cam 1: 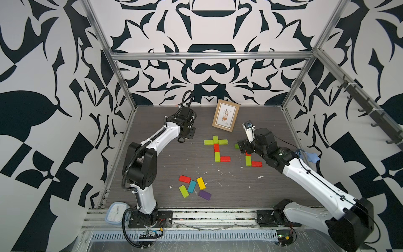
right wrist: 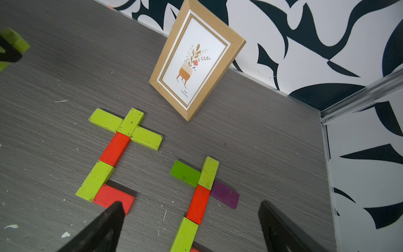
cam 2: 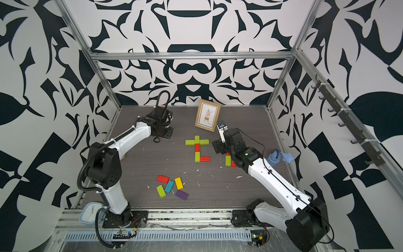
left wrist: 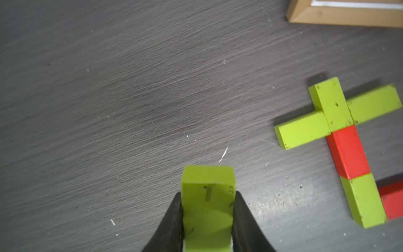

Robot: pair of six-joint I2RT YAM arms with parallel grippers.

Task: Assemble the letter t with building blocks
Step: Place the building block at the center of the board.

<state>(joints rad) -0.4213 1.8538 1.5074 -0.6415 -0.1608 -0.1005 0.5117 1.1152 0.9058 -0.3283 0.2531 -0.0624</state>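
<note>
Grey wood-grain table point(cam 1: 174, 161) carried a tilted wooden picture frame point(cam 1: 225, 115) just behind a finished t point(cam 1: 216, 147), its stem running lengthwise toward the frame, with five loose blocks point(cam 1: 192, 186) nearer the front. Well left of that t, the left gripper point(left wrist: 207, 194) was pinching a lime green block point(left wrist: 208, 176) by its long sides, long axis pointing out past the fingertips point(left wrist: 172, 218), while the right gripper point(right wrist: 191, 203) hung spread wide over a second t point(right wrist: 209, 173), its arm hiding part of that letter in both top views.
</note>
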